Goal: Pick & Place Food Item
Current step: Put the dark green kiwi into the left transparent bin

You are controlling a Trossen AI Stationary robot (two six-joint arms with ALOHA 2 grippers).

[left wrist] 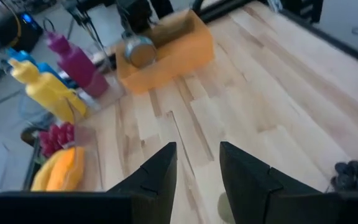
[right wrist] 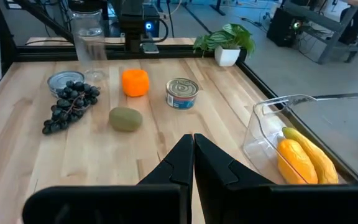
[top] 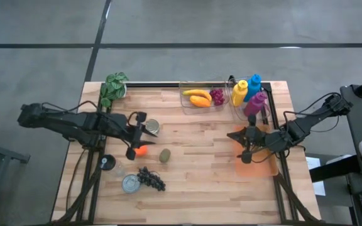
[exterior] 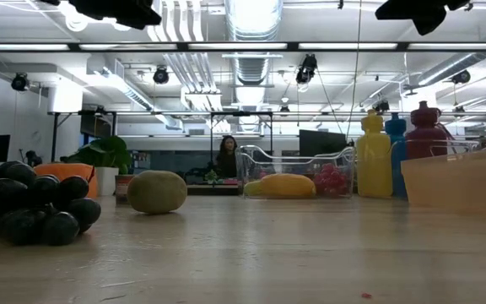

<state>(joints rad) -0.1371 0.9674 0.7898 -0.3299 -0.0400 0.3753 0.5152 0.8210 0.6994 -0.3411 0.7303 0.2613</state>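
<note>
A wooden worktop point(top: 200, 163) is seen from above, with two dark arms reaching in from either side. The left hand point(top: 138, 143) is placed directly over an orange fruit point(top: 142, 149) near the left middle of the worktop; its fingers are seen partly open in its own wrist view, with nothing visible between them, though from above it cannot be told whether the orange is touched. The right hand point(top: 246, 149) is held above an orange bin point(top: 264, 166) at the right edge, its fingers pressed together and empty. As a judgement, the task is at an early stage — no food item is seen lifted, and only a round tin can be made out inside the bin. Left lying on the worktop are a kiwi point(top: 164, 155) just beside the orange, a bunch of dark grapes point(top: 151, 178), and two tins point(top: 151, 128). A clear tray point(top: 187, 105) at the back edge holds a banana point(top: 196, 93), a mango and red grapes, with coloured bottles point(top: 247, 94) standing beside it and a potted plant point(top: 114, 86) at the back left corner. Which item is meant by the task is not shown. In the table-height view both hands are cut off at the top — only dark shapes are seen — and a person sits far off in the room behind.
</note>
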